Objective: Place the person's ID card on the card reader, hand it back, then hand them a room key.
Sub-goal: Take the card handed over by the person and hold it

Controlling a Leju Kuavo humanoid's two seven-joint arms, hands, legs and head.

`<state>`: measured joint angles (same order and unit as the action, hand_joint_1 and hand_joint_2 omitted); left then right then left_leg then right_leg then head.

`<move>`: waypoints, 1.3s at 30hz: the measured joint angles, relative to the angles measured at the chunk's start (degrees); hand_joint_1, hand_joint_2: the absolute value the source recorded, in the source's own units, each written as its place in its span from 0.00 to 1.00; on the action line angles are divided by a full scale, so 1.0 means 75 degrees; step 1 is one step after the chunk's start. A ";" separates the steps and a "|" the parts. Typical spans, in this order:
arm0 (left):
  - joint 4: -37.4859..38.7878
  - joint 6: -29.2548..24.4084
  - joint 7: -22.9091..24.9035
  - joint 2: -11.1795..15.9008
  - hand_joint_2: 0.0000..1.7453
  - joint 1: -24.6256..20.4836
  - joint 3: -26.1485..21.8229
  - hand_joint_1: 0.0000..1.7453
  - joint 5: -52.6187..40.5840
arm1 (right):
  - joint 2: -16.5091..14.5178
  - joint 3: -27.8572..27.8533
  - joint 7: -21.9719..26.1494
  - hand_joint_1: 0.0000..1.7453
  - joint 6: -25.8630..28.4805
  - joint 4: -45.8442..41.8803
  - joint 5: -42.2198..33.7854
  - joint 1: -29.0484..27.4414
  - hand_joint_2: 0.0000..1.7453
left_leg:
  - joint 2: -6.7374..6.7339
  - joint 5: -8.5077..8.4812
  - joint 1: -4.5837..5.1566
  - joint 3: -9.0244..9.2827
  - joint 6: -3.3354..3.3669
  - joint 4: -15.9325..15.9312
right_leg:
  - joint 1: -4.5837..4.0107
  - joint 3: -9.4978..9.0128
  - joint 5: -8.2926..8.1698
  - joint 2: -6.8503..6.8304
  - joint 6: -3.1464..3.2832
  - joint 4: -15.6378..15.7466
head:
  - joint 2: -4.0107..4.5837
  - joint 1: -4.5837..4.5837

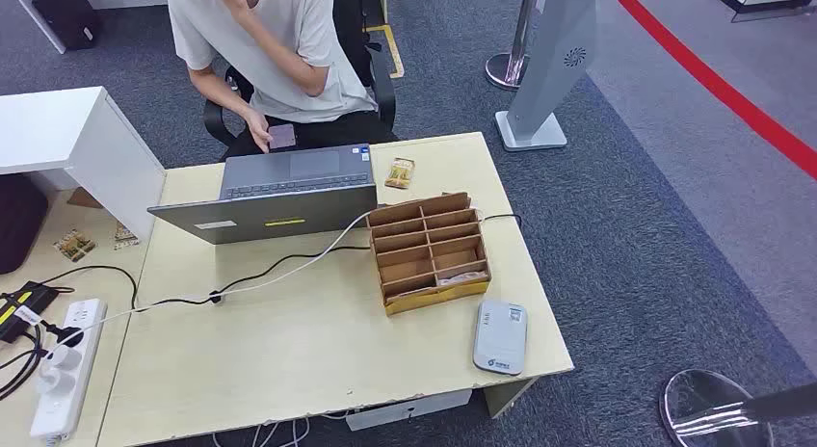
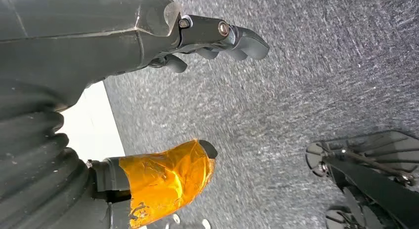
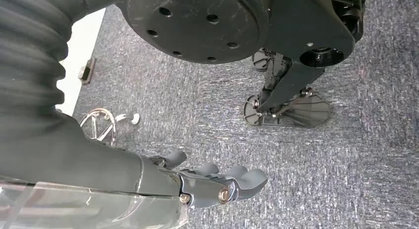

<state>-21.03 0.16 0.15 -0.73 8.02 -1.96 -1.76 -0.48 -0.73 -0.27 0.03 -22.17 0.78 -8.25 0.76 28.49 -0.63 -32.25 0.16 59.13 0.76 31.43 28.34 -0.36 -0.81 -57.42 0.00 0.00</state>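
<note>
The card (image 1: 282,135), probably the ID, is in the person's hand (image 1: 258,127), well apart from the reader (image 1: 500,336) on the table (image 1: 289,351). Nothing is done yet. Left hand (image 2: 217,39) and right hand (image 3: 217,182) hang over carpet, fingers apart, holding nothing.

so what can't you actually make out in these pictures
- Small dark card in the seated person's hand, head view: too small to read or tell as an ID.
- Brown cardboard divided box, head view: its walls hide most of what lies in the compartments.
- Open grey laptop, head view: turned away, screen unseen.
- Right hand, right wrist view: the thumb is hidden.
</note>
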 joint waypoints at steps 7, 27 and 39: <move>0.0003 0.0238 0.0307 -0.0115 0.25 -0.0150 -0.0536 0.00 -0.1267 | -0.0148 0.0200 -0.0256 0.00 0.0049 0.0076 0.0556 0.0124 0.00 | 0.0000 -0.0002 0.0000 0.0002 -0.0003 0.0000 | 0.0000 -0.0001 -0.0003 0.0000 0.0002 0.0000 | 0.0000 0.0000; 0.0514 0.1094 0.1365 -0.0766 1.00 -0.0863 -0.3079 0.00 -0.5696 | -0.0729 0.0908 -0.1379 0.00 0.0585 0.0688 0.2462 0.0662 1.00 | -0.0001 -0.0008 0.0000 0.0006 -0.0009 0.0000 | 0.0000 -0.0006 -0.0008 0.0002 0.0005 0.0000 | 0.0000 0.0000; 0.0869 0.1509 0.1988 -0.1137 1.00 -0.1237 -0.4584 0.00 -0.7819 | -0.1023 0.1133 -0.1982 0.00 0.2351 0.0951 0.3452 0.0957 1.00 | -0.0003 -0.0009 0.0000 0.0012 -0.0010 0.0002 | 0.0000 -0.0008 -0.0009 0.0004 0.0005 0.0000 | 0.0000 -0.0001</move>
<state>-14.51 11.48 15.06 -9.26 -1.26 -36.34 -60.41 -8.15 7.76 -15.14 17.66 -15.04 26.67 -1.08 0.74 28.43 -0.63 -32.16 0.08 59.14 0.76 31.37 28.28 -0.33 -0.78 -57.42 0.00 0.00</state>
